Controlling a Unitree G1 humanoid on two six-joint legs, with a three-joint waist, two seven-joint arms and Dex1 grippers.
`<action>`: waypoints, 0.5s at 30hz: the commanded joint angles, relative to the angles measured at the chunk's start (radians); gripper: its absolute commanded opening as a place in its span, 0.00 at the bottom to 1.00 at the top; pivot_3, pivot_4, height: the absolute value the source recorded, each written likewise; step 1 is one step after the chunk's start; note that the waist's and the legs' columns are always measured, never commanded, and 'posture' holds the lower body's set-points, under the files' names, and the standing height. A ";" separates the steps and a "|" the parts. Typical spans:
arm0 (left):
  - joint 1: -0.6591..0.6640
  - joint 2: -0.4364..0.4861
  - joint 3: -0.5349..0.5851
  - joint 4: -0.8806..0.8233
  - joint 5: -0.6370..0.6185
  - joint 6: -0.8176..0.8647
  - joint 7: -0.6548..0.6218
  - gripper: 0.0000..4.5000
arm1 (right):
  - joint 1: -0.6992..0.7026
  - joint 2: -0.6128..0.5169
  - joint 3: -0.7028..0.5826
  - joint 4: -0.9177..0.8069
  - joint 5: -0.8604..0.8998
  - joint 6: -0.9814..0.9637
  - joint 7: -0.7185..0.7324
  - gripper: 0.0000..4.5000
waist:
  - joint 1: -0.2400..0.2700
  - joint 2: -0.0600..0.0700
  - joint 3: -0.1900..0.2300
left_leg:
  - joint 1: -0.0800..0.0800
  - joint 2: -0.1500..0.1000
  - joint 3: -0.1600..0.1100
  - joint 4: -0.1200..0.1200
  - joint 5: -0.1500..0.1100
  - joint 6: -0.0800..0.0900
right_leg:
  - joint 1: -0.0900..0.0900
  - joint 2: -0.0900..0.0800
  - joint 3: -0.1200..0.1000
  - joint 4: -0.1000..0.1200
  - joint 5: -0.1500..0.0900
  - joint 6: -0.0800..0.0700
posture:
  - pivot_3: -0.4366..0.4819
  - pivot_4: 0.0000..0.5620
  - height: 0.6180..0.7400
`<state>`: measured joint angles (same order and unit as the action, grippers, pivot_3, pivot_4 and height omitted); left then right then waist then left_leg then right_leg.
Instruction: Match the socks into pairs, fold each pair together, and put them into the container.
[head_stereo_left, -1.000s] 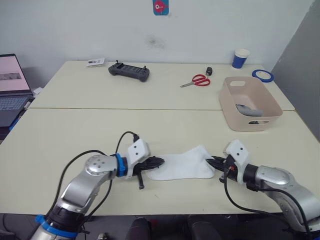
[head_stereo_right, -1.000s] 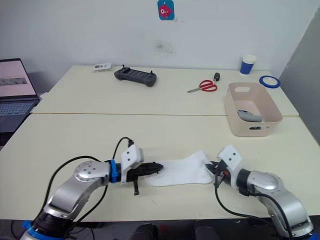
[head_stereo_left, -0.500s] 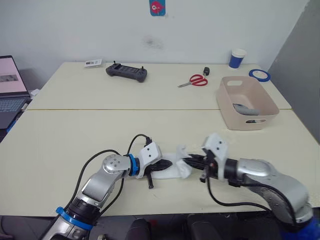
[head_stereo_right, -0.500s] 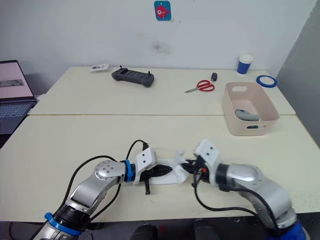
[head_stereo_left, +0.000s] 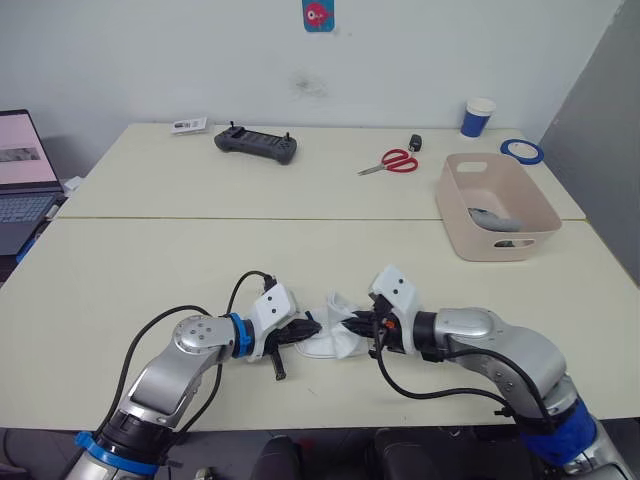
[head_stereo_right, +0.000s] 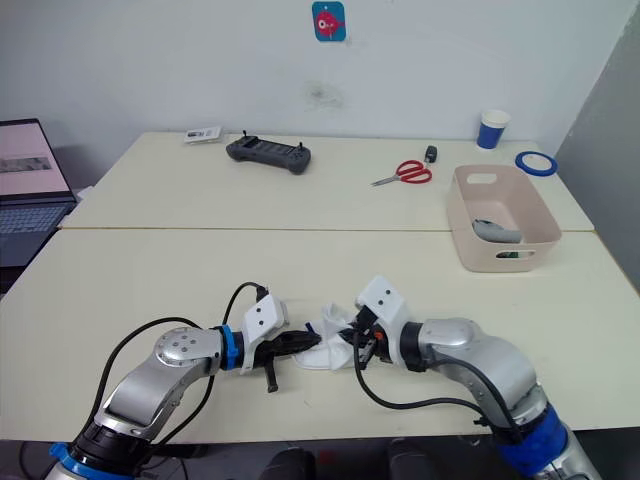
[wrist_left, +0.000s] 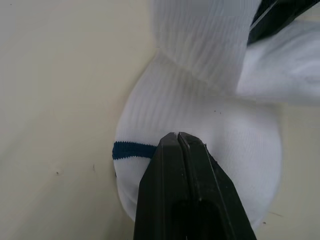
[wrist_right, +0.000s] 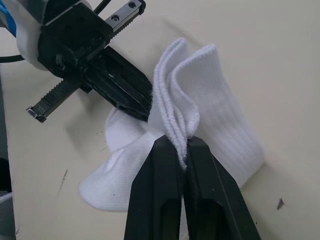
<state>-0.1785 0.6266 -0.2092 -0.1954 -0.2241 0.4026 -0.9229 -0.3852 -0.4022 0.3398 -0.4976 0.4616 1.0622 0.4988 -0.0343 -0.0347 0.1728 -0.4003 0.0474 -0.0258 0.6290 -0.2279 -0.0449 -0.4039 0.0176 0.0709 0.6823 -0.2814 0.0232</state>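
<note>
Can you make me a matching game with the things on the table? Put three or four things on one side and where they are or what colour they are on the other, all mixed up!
Things:
1. white socks
2. scissors
3. container
4. paper cup

Clues:
A. blue, by the back wall
B. pale pink, holds a grey sock
C. red handles
D. pinched between the two grippers

Pairs: 1-D, 2-C, 3-B, 4-A

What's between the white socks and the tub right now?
The right gripper lies between the white socks and the tub in both eye views.
</note>
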 joint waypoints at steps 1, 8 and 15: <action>0.021 0.001 -0.022 0.009 0.019 0.002 0.001 0.00 | -0.034 0.044 0.017 0.022 -0.018 -0.012 -0.021 0.01 | 0.000 0.000 0.000 | 0.000 0.000 0.000 0.000 0.000 0.000 | 0.000 0.000 0.000 0.000 0.000 0.000 | 0.48 0.27 1.00; 0.021 0.009 0.010 -0.013 -0.003 0.016 0.001 0.00 | -0.031 0.101 0.052 0.090 -0.037 -0.045 -0.011 0.01 | 0.000 0.000 0.000 | 0.000 0.000 0.000 0.000 0.000 0.000 | 0.000 0.000 0.000 0.000 0.000 0.000 | 0.48 0.27 1.00; 0.082 0.049 0.207 -0.093 -0.137 0.129 0.024 0.00 | -0.040 0.095 0.032 0.026 -0.006 -0.049 0.039 0.33 | -0.015 0.000 0.000 | 0.000 0.001 -0.001 -0.001 0.000 0.000 | -0.001 0.001 -0.001 0.000 0.000 0.000 | 0.48 0.27 1.00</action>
<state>-0.1039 0.6653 -0.0573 -0.2462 -0.3263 0.5182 -0.9071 -0.4098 -0.3048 0.3856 -0.4073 0.4264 1.0172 0.5137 -0.0497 -0.0343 0.1731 -0.4008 0.0486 -0.0271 0.6282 -0.2280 -0.0449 -0.4048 0.0181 0.0697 0.6824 -0.2817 0.0227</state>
